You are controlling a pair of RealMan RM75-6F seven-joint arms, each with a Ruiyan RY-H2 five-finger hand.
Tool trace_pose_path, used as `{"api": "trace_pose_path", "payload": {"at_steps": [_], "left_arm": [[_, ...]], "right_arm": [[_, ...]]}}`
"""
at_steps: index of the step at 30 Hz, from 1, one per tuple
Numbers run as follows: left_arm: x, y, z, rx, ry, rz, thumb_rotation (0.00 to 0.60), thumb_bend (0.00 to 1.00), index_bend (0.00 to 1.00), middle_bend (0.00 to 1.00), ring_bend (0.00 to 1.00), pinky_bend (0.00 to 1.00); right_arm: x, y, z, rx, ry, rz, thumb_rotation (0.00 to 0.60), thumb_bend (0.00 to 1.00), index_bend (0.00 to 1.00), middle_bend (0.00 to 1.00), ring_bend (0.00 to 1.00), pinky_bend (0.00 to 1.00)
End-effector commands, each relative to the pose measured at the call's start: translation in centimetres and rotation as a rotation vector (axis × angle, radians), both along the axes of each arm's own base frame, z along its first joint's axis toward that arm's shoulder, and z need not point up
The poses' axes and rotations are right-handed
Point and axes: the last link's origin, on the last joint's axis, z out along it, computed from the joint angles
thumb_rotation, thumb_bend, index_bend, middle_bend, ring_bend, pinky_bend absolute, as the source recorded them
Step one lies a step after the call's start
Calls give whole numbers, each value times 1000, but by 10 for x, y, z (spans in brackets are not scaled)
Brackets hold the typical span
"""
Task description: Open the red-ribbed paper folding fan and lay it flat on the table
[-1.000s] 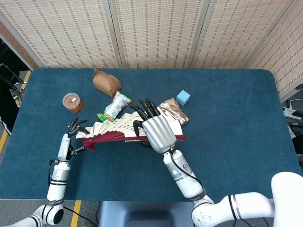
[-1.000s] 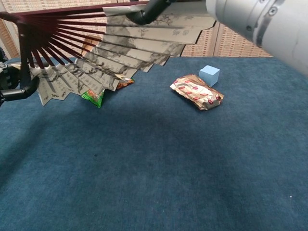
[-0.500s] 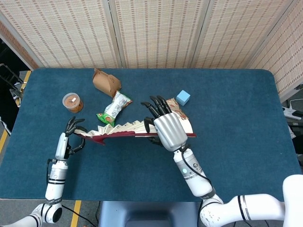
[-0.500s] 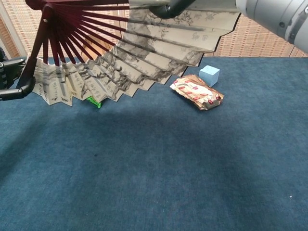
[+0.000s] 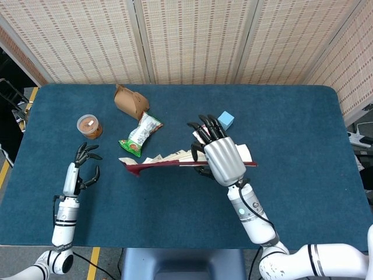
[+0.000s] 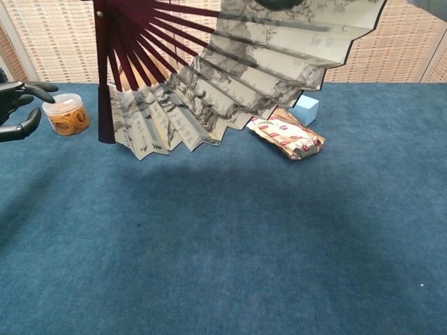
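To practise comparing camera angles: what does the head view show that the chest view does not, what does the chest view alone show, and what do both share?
Only the head view shows the right hand gripping the fan, the brown paper box and the whole green snack packet.

Only the chest view shows the fan's spread red ribs and inked paper from beneath, held above the table.

Both show the open left hand clear of the fan, the orange-filled jar, the blue cube, and the table.

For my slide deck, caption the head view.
Right hand holds the opened fan above the table; left hand empty.
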Motion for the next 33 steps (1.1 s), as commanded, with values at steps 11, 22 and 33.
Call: {"api": "trace_pose_path", "payload": {"at_steps": [11,22,33], "left_arm": [[-4,-6,8,-20,8,-22,600,495,237,146,0,27],[-37,3,35,17,32,66,600,494,236,147,0,26],[-54,4,44,25,56,95,600,493,236,146,0,25]], "right_arm": [[26,2,-11,-15,44,94,600,304,675,150,0,0],[-40,49,-52,-259,200,373,600,306,674,150,0,0],[-136,57,-74,-217,226,253,600,306,674,150,0,0]]}}
